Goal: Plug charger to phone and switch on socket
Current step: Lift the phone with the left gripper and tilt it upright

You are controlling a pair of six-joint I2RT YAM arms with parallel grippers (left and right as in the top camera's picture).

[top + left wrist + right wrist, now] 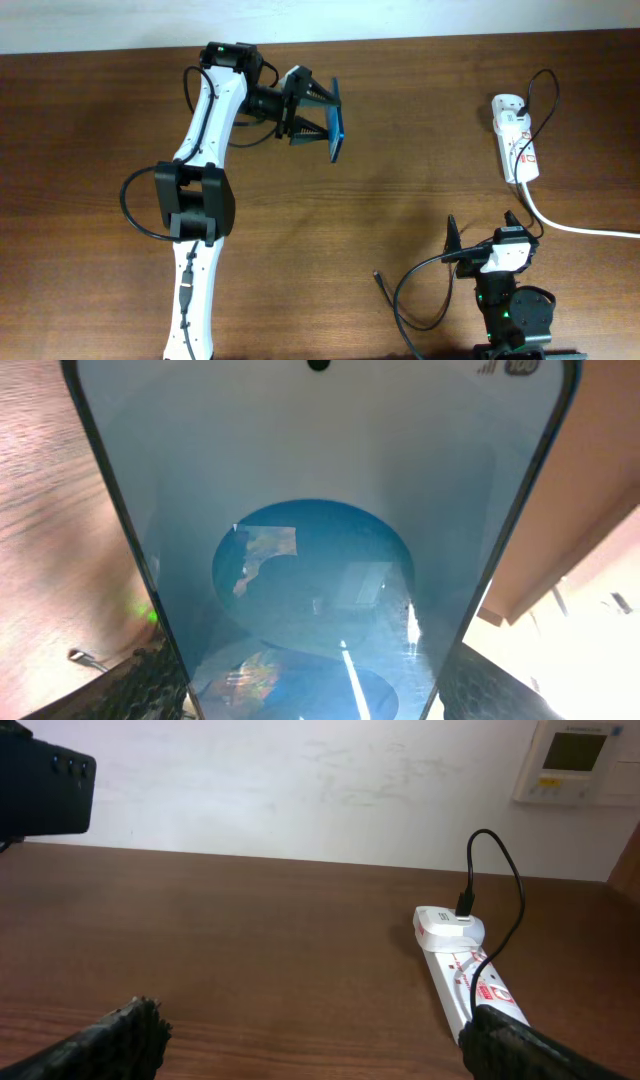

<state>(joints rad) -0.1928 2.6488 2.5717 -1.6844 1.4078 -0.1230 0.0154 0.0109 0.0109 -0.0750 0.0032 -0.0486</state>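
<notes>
My left gripper is shut on the phone, holding it on edge above the table at the back centre. In the left wrist view its blue screen fills the frame between the two fingers. The phone's dark back shows at the top left of the right wrist view. The white socket lies at the far right, with the charger cable plugged into its far end. A black connector tip lies on the table. Just right of that tip, my right gripper stands open and holds nothing.
A thick white cord runs from the socket off the right edge. Black cable loops lie on the table beside the right arm's base. A pale wall with a thermostat panel stands behind the table.
</notes>
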